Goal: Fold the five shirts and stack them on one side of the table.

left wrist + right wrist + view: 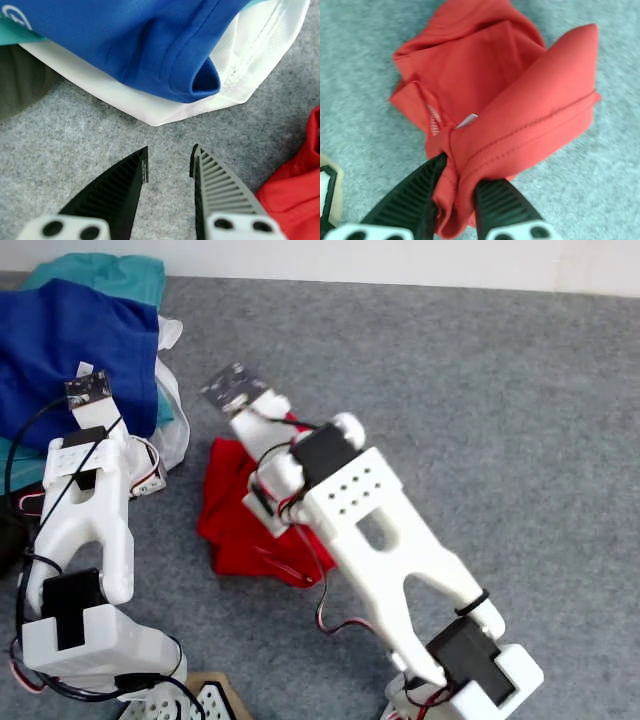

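Right claw (pixel 460 170) is clamped on a bunched fold of the red shirt (pixel 485 80). The cloth is pinched between its two black fingers and stands up in a ridge above the rest of the garment, which lies crumpled on the grey table (pixel 360 60). Seen from above, that shirt sits near the middle of the table under the right arm, just beside a pile of shirts at the table's left side. Left claw (pixel 170 150) hangs with its jaws apart, holding nothing, low over bare table close to the pile's edge. In that pile the blue shirt (pixel 125 35) lies on top of a white shirt (pixel 260 55), with a teal shirt (pixel 110 270) between them.
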Available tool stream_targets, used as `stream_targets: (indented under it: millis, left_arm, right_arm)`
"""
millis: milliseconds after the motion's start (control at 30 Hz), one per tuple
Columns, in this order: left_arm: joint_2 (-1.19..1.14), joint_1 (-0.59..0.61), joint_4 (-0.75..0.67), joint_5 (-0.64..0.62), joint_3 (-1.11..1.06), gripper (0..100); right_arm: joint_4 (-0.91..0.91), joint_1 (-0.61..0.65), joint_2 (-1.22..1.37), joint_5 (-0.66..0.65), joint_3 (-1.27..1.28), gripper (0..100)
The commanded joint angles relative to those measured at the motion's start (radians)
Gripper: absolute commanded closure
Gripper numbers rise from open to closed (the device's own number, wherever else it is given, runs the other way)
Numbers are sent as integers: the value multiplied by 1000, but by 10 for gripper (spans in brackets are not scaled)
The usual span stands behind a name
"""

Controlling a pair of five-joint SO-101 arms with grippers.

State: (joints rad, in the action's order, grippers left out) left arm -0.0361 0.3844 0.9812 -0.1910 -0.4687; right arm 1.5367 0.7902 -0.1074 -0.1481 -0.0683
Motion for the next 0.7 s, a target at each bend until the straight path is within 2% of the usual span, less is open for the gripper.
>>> stream_targets:
  millis: [0,133,267,333,500,533,667]
  left_arm:
    - [2,2,-11,-8,8,842]
    - [2,2,-11,-8,8,842]
    - [2,2,-11,-6,8,842]
    - [2,2,-11,-6,8,842]
    - [2,2,-11,-6,8,842]
    - [2,2,-11,-6,8,842]
    - [2,2,-11,-6,8,842]
  right_arm:
    - [-85,90,-16,9,33,991]
    - [-203,148,44,54,101,991]
    - [-226,183,128,51,110,983]
    - [-226,188,160,55,96,922]
    - [-217,189,180,14,48,638]
    - [-216,189,173,12,36,611]
    - [-170,163,104,8,-35,606]
